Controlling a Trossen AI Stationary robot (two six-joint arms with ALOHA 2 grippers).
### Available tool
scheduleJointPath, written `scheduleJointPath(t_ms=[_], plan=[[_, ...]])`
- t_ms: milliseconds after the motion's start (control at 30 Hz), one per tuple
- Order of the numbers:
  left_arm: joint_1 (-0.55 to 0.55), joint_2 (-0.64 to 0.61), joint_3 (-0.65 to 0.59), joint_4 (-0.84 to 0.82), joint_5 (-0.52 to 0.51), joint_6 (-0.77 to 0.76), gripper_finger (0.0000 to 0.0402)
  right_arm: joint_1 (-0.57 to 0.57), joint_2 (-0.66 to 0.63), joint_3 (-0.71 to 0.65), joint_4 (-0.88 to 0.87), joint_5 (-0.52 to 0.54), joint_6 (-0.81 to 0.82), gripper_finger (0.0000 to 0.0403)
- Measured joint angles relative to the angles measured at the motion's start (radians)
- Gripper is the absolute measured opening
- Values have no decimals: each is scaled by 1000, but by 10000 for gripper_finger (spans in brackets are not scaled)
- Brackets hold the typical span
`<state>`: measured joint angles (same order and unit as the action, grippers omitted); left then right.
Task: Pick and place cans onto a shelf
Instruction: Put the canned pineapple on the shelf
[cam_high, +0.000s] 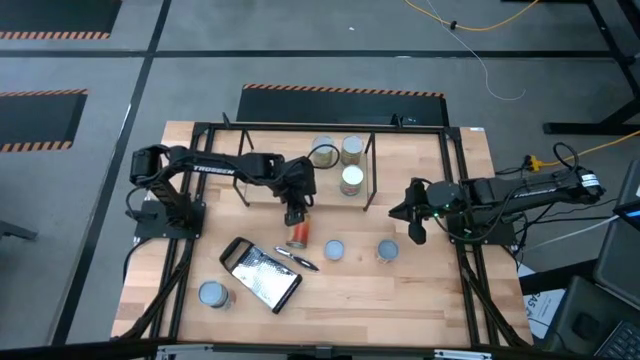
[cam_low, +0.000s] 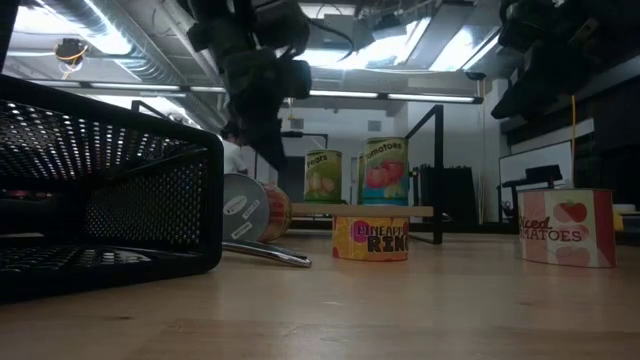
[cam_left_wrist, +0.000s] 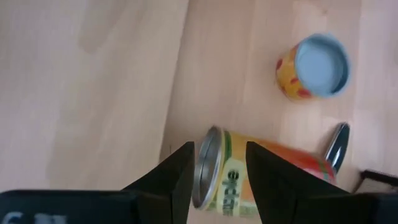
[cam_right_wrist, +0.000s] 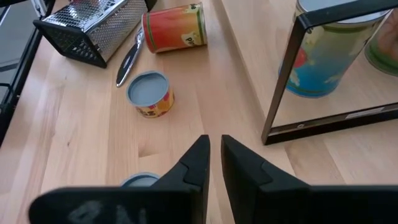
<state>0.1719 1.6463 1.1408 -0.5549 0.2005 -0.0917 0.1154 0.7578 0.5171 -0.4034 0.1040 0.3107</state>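
Beneath the spread left gripper, a toppled can, partly hidden from above.

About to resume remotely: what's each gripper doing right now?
Left gripper: jaws open, above the tipped orange-red labelled tin can, not gripping.
Right gripper: jaws nearly shut, holding nothing.

In the left wrist view, the toppled orange-and-green labelled tin is partly covered by the left pincer fingers and blurred. In the right wrist view, a blue-grey-topped tin is mostly hidden behind the right pincer, and the shelved blue-labelled tin is cut off at the edge.
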Motion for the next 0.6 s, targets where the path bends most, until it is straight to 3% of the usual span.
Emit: scheduleJointPath(t_ms=[600], plan=[[-3,32,-32,25,4,-37,137,0,0,0,1,0,-1,45]])
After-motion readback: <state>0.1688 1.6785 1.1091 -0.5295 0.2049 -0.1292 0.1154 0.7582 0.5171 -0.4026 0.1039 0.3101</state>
